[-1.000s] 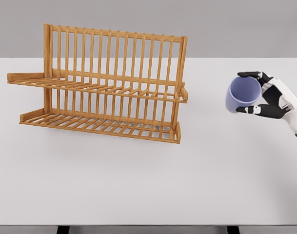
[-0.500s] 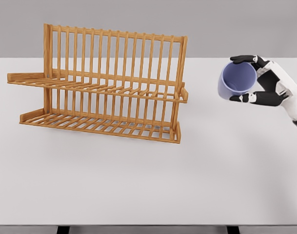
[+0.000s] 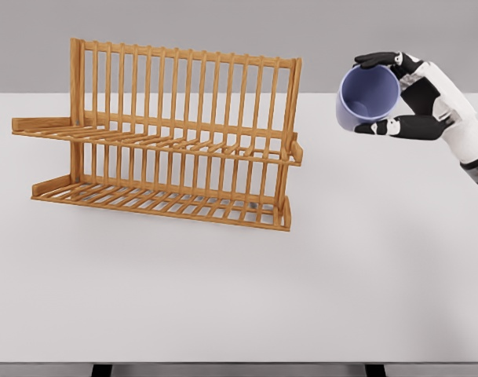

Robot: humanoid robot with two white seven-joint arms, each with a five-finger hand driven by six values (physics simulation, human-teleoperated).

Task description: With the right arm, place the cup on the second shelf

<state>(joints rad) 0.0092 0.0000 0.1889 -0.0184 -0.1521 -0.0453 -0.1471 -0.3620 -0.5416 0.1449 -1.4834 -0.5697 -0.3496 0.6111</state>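
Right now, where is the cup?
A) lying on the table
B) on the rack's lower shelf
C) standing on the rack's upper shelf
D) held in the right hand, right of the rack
D: the right hand grips the cup in the air, right of the rack, mouth toward the camera.

Bright, even, diffuse light from above; only a faint soft shadow under the rack (image 3: 168,141) on the desk (image 3: 239,290); sharp throughout, no glare or distortion.

One wooden dish rack (image 3: 164,141) is standing on the single white worktop (image 3: 239,290), and it is carrying two slatted shelves, one above the other. One lilac cup (image 3: 367,97) is showing. One robot hand (image 3: 407,94) is appearing, with one white arm behind it.
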